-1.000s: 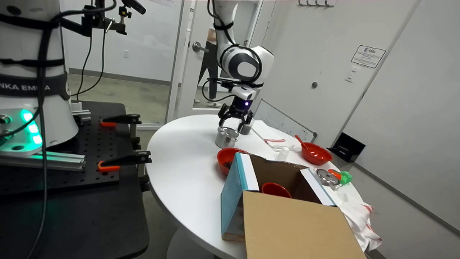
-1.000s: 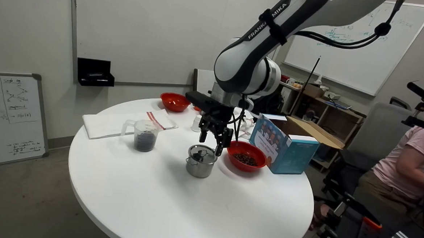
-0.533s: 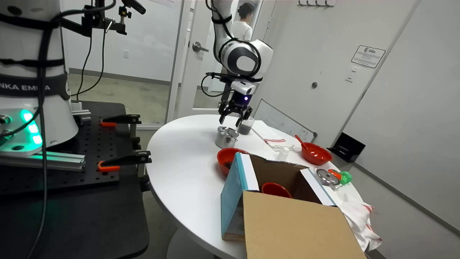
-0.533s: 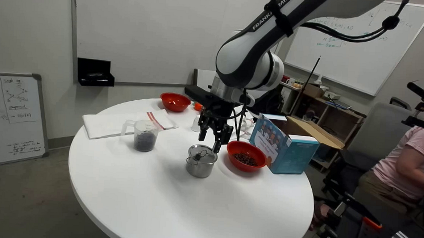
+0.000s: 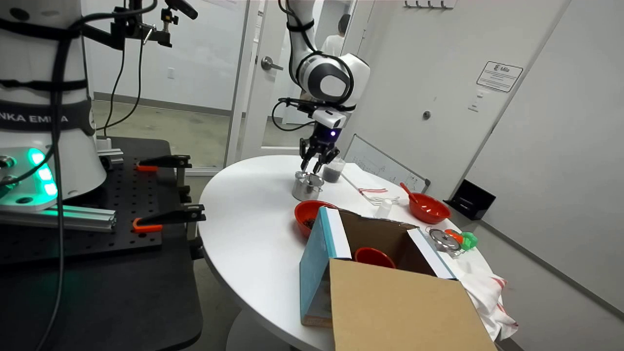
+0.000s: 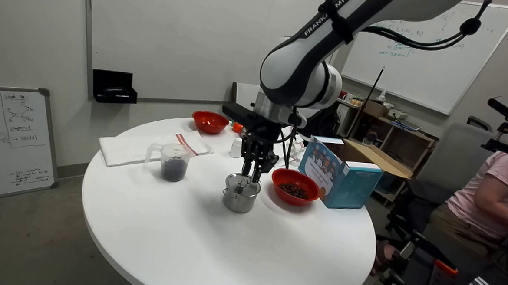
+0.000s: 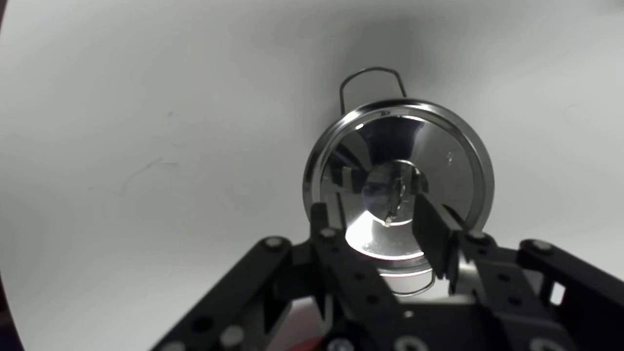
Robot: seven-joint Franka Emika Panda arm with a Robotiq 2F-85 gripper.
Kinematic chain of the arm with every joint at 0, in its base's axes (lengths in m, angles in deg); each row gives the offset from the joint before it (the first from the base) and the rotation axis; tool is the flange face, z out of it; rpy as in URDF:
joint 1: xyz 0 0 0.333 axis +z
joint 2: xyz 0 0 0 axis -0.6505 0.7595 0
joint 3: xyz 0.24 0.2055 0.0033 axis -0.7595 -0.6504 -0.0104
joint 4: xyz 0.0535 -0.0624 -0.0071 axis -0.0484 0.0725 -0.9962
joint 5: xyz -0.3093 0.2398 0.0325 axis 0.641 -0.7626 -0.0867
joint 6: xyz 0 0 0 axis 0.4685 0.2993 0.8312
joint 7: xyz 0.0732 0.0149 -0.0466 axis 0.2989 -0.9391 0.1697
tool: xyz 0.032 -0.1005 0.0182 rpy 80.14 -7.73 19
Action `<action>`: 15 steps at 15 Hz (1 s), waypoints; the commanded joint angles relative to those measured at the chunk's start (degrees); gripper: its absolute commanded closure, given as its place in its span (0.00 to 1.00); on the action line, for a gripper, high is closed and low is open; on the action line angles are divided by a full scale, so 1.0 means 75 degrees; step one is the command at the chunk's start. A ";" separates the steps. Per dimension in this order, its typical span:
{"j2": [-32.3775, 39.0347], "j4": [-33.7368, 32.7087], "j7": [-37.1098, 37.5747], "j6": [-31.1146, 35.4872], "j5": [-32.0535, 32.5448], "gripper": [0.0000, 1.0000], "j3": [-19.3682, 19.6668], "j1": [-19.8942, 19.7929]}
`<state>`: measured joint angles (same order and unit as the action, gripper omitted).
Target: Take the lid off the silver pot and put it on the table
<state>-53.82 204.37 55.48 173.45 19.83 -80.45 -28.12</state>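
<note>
The silver pot [image 5: 305, 190] [image 6: 237, 203] stands upright on the round white table [image 5: 248, 195] [image 6: 175, 242]. On top of it rests the lid [image 6: 236, 180] [image 7: 441, 161], shiny, with a thin wire loop at its centre. My gripper [image 5: 311, 169] [image 6: 251, 176] [image 7: 378, 214] points down just over the lid. Its fingers [image 7: 431, 229] are partly apart, and nothing is gripped. In the wrist view the loop lies below, in the gap between the fingertips; whether they touch the lid is unclear. One wire handle of the pot [image 7: 372, 69] sticks out at the top of that view.
A red bowl [image 6: 292, 201] of dark beans sits close beside the pot, with the blue cardboard box [image 6: 322, 170] behind it. A clear measuring cup [image 6: 180, 151] is nearby. Farther off lie a white cloth [image 6: 136, 151], another red bowl [image 6: 209, 123] and a round silver item [image 5: 443, 239].
My gripper has risen slightly above the pot, and its fingers have come closer together. The pot and lid stay in place. A person behind the glass door has moved.
</note>
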 commanded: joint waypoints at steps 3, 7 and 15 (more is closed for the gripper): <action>0.0103 -0.0027 0.0123 -0.0041 0.0235 0.36 -0.0023 -0.0020; 0.0225 -0.0115 0.0155 -0.0062 0.0319 0.63 0.0014 0.0014; 0.0286 -0.0152 0.0140 -0.0030 0.0413 1.00 0.0018 0.0021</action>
<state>-52.17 204.09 55.48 173.41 21.37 -80.45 -28.13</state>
